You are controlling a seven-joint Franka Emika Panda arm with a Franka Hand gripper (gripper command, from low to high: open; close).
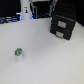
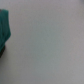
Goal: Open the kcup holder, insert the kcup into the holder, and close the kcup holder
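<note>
Two task things sit well apart on the white table (image 1: 47, 60) in the exterior view. One is the holder (image 1: 63, 24), a black boxy unit at the far side toward the exterior view's right, turned at an angle. Its two stacked drawer fronts both look flush with the body, so the drawers appear closed, though the picture is too soft to be sure. The other is the kcup (image 1: 19, 53), a small white pod with a green top, standing upright on the table toward the exterior view's left and nearer the camera than the holder. Nothing touches it, and bare tabletop lies between it and the holder.

At the far edge, left of the middle of the exterior view, a white part of the arm (image 1: 26, 10) stands upright against a dark backdrop (image 1: 10, 17) with some bluish light at its foot. The claw itself shows just right of it, its two teal-tipped fingers spread apart, so it appears open and holding nothing.

Turning to the wrist view, nearly all of it is plain, blurred grey-white surface. A teal finger (image 2: 5, 27) fills one edge, with a dark patch just beside it; it is too blurred to say what the patch is. No other finger shows here, and neither the kcup nor the holder is visible.
</note>
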